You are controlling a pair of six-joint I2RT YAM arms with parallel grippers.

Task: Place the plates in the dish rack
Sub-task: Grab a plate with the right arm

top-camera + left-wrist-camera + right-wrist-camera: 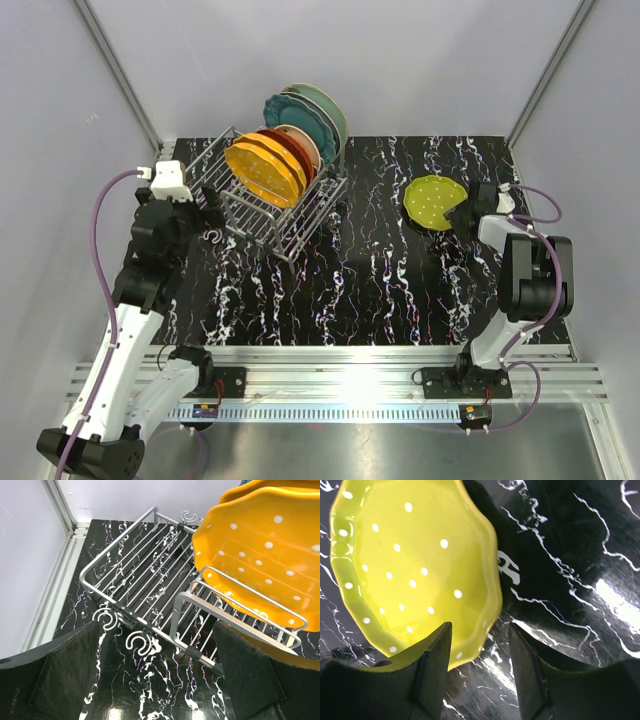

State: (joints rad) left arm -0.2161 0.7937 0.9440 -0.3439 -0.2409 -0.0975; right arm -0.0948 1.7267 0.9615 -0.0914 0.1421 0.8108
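While the left gripper (pixel 157 627) hangs wide open and empty just beside the dish rack (pixel 270 218), upright plates (pixel 290 150) fill only some of its slots. Right gripper (pixel 480 635) is part open, straddling the rim of the dotted lime green plate (pixel 415 565). Outer finger is not touching. That plate lies on the bench (pixel 380 290), well right of the rack.

Left wrist cam: orange dotted plate (pixel 260 555) cut off top & right. Right wrist cam: lime plate (pixel 410 565) cropped top-left, near rim behind a finger (pixel 432 675). Overhead: back plates (pixel 318 115) mostly covered by front ones; exact no. prob. unreadable.
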